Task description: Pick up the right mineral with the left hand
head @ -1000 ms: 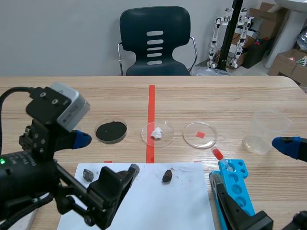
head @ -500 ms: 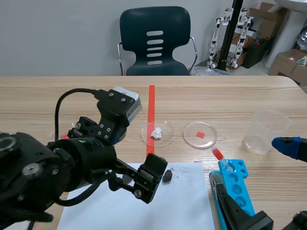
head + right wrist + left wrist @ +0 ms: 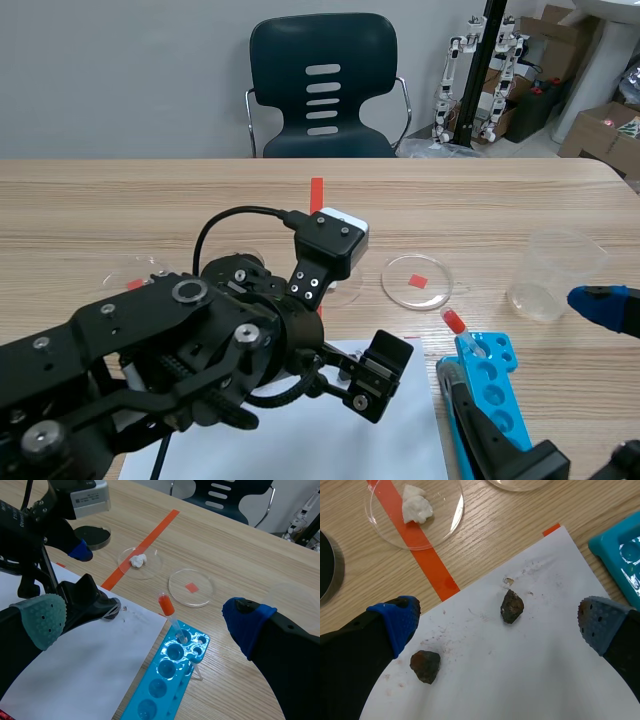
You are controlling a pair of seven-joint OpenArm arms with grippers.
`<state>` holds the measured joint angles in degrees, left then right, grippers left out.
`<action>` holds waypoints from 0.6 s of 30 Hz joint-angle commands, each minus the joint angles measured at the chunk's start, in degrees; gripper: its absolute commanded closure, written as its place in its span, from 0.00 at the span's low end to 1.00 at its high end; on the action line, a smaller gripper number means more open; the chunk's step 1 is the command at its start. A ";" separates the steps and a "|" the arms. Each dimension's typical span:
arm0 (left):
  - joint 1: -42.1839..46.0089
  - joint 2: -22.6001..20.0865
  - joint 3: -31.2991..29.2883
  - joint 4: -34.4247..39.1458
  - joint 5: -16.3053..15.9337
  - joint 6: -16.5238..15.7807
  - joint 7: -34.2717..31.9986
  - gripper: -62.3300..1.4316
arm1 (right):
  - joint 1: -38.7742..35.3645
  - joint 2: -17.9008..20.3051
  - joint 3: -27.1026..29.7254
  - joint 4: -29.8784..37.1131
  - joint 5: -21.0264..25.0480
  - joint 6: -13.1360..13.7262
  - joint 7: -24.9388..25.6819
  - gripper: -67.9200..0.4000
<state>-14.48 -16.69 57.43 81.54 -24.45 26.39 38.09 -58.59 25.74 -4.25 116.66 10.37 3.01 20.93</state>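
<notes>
Two dark minerals lie on a white paper sheet [image 3: 535, 680]. In the left wrist view the right mineral [image 3: 512, 606] sits between and slightly ahead of the fingers of my left gripper [image 3: 497, 622], which is open and hovers above it without touching. The left mineral [image 3: 425, 666] lies close to the blue-padded finger [image 3: 395, 622]. In the scene view the left arm [image 3: 230, 350] covers the paper and hides the left mineral and part of the right one. My right gripper [image 3: 142, 617] stands open at the table's right side, holding nothing.
A petri dish with a white lump [image 3: 415, 510] and a black dish [image 3: 326, 565] lie beyond the paper. A dish with a red square [image 3: 417, 281], a plastic cup [image 3: 555, 272] and a blue tube rack [image 3: 490, 385] with a red-capped tube [image 3: 455, 322] stand to the right.
The left arm has swung from the left side to the right, over the paper, and now hides the left mineral and part of the right one in the scene view. The right arm has not moved.
</notes>
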 commanded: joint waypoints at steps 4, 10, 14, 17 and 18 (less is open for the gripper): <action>-1.14 2.93 0.17 -3.04 0.68 0.04 -0.07 0.00 | 0.50 0.44 0.09 0.26 0.39 0.00 0.85 0.00; -2.51 5.53 0.22 -8.07 1.55 0.02 1.55 0.00 | 0.50 0.44 0.09 0.26 0.39 0.00 0.85 0.00; -3.52 7.26 0.22 -11.39 1.55 0.02 2.12 0.01 | 0.50 0.44 0.09 0.26 0.39 0.00 0.85 0.00; -4.00 8.63 0.22 -14.21 1.55 -0.09 2.08 0.05 | 0.50 0.44 0.09 0.26 0.39 0.00 0.85 0.00; -4.22 9.09 0.22 -15.13 1.55 -0.13 2.12 0.05 | 0.50 0.44 0.09 0.26 0.39 0.00 0.85 0.00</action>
<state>-18.13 -8.47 57.47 65.82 -22.98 26.37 40.47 -58.59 25.74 -4.25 116.66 10.37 3.01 20.93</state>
